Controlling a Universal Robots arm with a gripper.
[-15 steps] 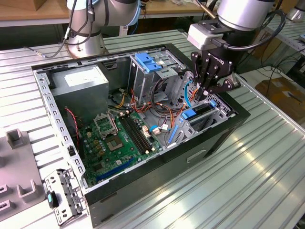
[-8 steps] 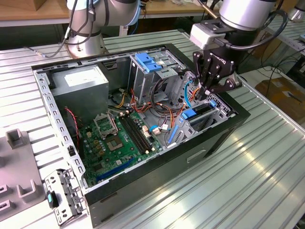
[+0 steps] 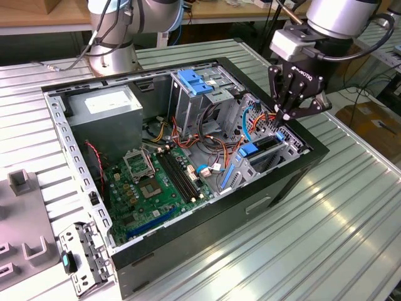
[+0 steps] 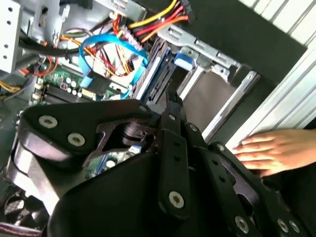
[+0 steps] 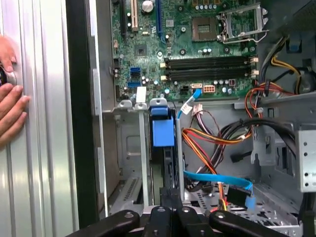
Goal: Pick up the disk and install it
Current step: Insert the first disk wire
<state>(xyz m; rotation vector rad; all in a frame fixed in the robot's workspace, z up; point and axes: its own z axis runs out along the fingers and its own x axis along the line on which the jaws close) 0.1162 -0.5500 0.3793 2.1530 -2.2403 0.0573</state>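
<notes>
Both jaws of the gripper [image 3: 289, 113] look pressed together to us, the tips meeting with nothing held between them. We see it hanging over the end of the open computer case [image 3: 294, 166] that lies toward the exterior view's right, with a gap between the tips and the metal below.

Under the tips is the drive bay, and there we find the disk [image 5: 163, 132]. It stands on edge in a slot of the bay, its blue rail tab uppermost and a dark narrow edge running down from it.

Just beside the disk, a flat blue cable [image 5: 217, 180] and a bundle of orange, red and yellow wires [image 5: 212, 138] run loose inside the case. Beyond them we see the green motherboard [image 3: 156, 182] lying flat. A grey power-supply box [image 3: 103, 106] sits in the corner far from the gripper, and a blue latch piece [image 3: 194, 81] tops a taller metal cage [image 3: 188, 106].

The case rests on a ribbed aluminium table [image 3: 326, 226]. In both wrist views a person's hand [image 4: 266, 150] lies flat on that table, just outside the case's black wall and near the bay end.
</notes>
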